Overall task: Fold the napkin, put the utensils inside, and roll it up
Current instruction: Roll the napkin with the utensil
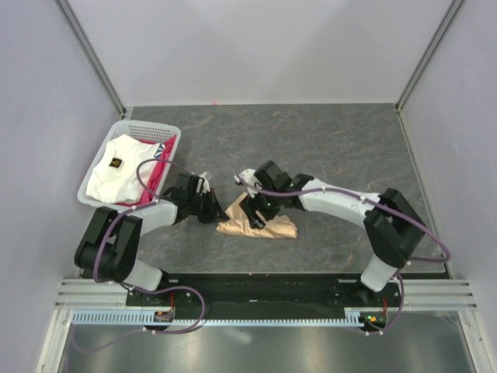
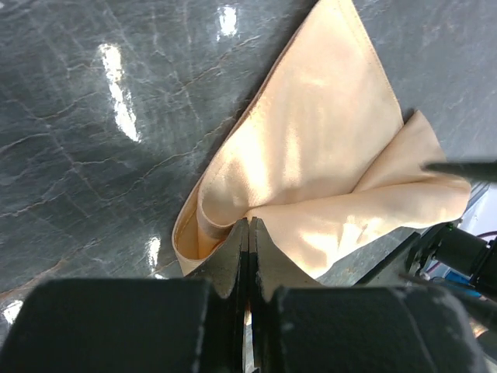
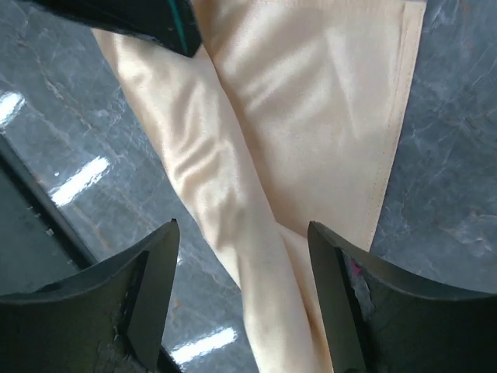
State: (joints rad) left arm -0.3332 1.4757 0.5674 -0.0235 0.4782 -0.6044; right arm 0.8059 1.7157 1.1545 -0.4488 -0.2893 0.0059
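The peach-tan napkin [image 1: 264,228] lies crumpled and partly folded on the dark table, between the two arms. My left gripper [image 1: 213,207] is at the napkin's left end. In the left wrist view the left gripper [image 2: 250,224] has its jaws together, pinching a fold of the napkin [image 2: 326,148] where the creases converge. My right gripper [image 1: 253,210] hangs over the napkin's upper middle. It [image 3: 242,229] stands open, its fingers astride a raised ridge of the napkin [image 3: 233,194] without touching it. The utensils are out of view.
A white slatted basket [image 1: 167,134] stands at the back left, holding a white cloth [image 1: 116,172] with a dark mark and a pink-red cloth [image 1: 161,172]. Grey marbled tabletop [image 1: 326,148] stretches behind and to the right. Walls close in on the sides.
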